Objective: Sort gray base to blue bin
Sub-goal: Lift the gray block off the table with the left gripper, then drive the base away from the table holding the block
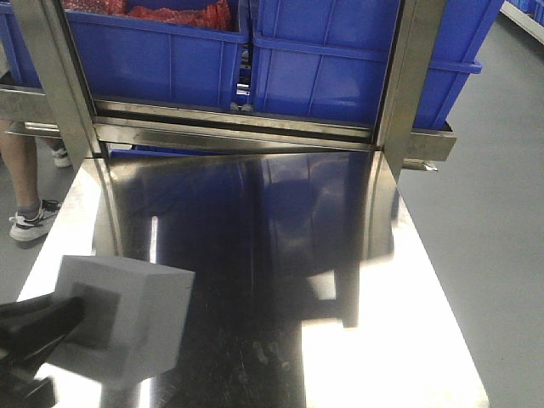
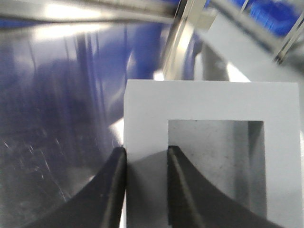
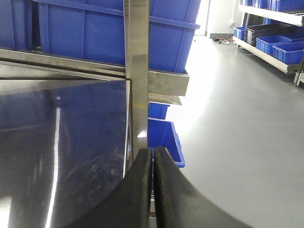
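The gray base [image 1: 127, 319] is a matte gray cube at the table's front left, tilted, with its square recess facing my left gripper [image 1: 68, 327]. In the left wrist view the left gripper [image 2: 146, 153] is shut on one wall of the gray base [image 2: 209, 102]. One finger [image 2: 111, 194] is outside that wall and the other is inside the recess. A large blue bin [image 1: 340, 68] stands on the steel rack behind the table. My right gripper [image 3: 153, 151] is shut on nothing, over the table's right edge.
A second blue tub [image 1: 161, 59] on the rack holds red material. Steel posts [image 1: 404, 85] frame the shiny steel table [image 1: 280, 255]. A small blue bin [image 3: 166, 137] sits on the floor at right. A person's legs [image 1: 30, 212] stand at the left.
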### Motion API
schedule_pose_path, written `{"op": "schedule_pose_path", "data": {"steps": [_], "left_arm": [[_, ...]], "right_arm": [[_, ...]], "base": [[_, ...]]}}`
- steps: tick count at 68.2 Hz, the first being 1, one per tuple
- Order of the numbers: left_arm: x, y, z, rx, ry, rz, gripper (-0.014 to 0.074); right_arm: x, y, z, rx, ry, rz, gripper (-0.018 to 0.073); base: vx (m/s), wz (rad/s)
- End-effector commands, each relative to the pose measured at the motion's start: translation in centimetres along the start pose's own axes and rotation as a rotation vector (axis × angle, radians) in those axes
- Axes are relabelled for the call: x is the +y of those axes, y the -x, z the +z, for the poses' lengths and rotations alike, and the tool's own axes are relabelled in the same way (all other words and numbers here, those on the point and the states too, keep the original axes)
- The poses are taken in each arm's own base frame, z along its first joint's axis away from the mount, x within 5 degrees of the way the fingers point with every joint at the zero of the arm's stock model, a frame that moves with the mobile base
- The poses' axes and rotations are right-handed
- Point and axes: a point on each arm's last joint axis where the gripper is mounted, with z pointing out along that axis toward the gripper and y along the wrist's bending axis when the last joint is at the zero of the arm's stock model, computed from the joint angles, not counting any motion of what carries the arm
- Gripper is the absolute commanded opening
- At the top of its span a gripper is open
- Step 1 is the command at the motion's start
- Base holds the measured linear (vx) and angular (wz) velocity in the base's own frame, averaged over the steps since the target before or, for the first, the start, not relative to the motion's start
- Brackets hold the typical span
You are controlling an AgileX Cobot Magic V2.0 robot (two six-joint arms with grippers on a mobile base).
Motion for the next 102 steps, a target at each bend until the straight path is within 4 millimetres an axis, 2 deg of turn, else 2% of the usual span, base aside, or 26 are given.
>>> {"op": "schedule_pose_path", "data": {"steps": [1, 10, 22, 102], "left_arm": [[-0.4, 0.8, -2.2, -0.201, -0.095, 0.009, -0.0007], [0.0, -0.2, -4.1, -0.297, -0.118, 0.047, -0.0007], [0.1, -0.3, -5.7, -0.398, -0.15, 0.043, -0.0007], [0.1, -0.3, -5.7, -0.401, -0.152, 0.042, -0.0007]], "right_arm": [[0.0, 0.5, -0.1, -0.081, -0.001, -0.017, -0.0005], [0.0, 0.5, -0.1, -0.08, -0.001, -0.017, -0.0005], [0.0, 0.5, -0.1, -0.08, -0.001, -0.017, -0.0005], [0.0, 0.5, -0.1, -0.08, -0.001, -0.017, -0.0005]], "base": [[0.0, 0.0], [0.0, 0.0], [0.0, 0.0], [0.0, -0.02]]}}
